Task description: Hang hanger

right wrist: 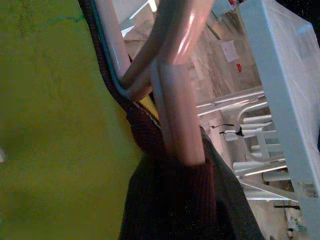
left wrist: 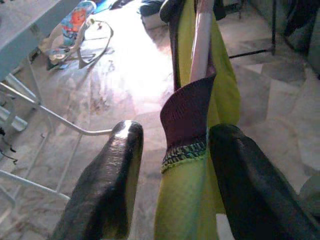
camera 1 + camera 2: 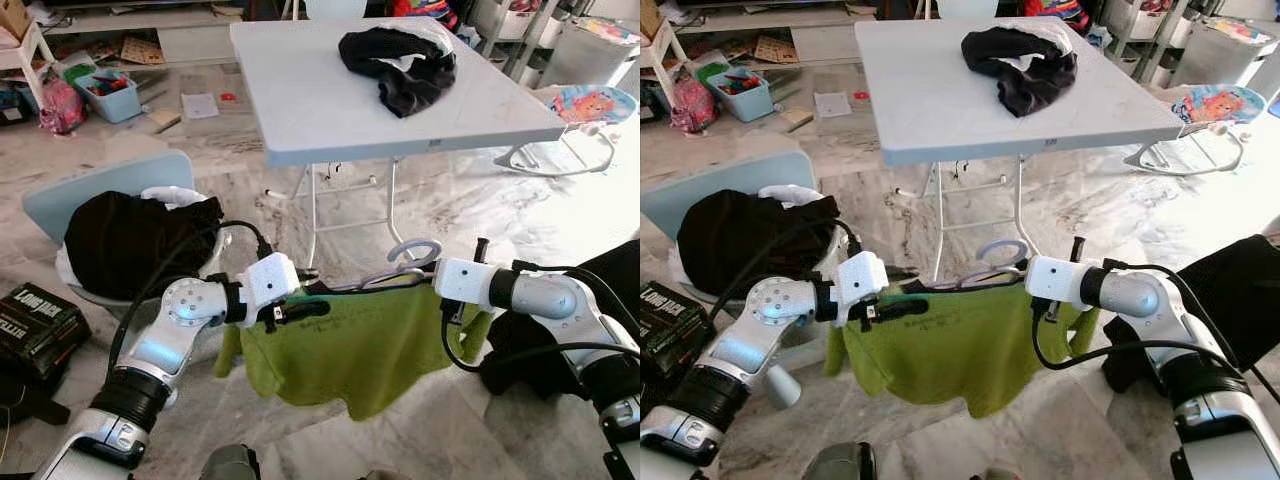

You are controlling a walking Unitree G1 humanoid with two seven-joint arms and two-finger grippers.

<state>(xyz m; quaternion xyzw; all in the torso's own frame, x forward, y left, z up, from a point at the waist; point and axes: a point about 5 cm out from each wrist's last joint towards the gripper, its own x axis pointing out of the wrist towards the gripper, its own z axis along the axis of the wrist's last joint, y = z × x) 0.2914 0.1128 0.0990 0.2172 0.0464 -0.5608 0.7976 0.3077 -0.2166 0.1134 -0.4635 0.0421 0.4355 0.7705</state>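
A: Where do the two eye views sit?
B: On the head, looking forward and down. Both share the far white table [image 3: 400,100] and the near green shirt [image 3: 350,350].
A: And the wrist views?
B: The left one looks close along its fingers [image 2: 105,185] at the shirt's collar [image 2: 186,120]. The right one is pressed against the pink hanger [image 1: 175,75], the table's edge beyond.

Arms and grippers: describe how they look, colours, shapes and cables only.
Both arms are silver metal tubes with black ribbed joints. Each ends in a white boxy wrist block carrying long black fingers; the left gripper has glossy, rounded fingers. A round silver joint cap with small holes sits on the left arm. Black cables loop loosely from each wrist block, and the right gripper has one hanging below.
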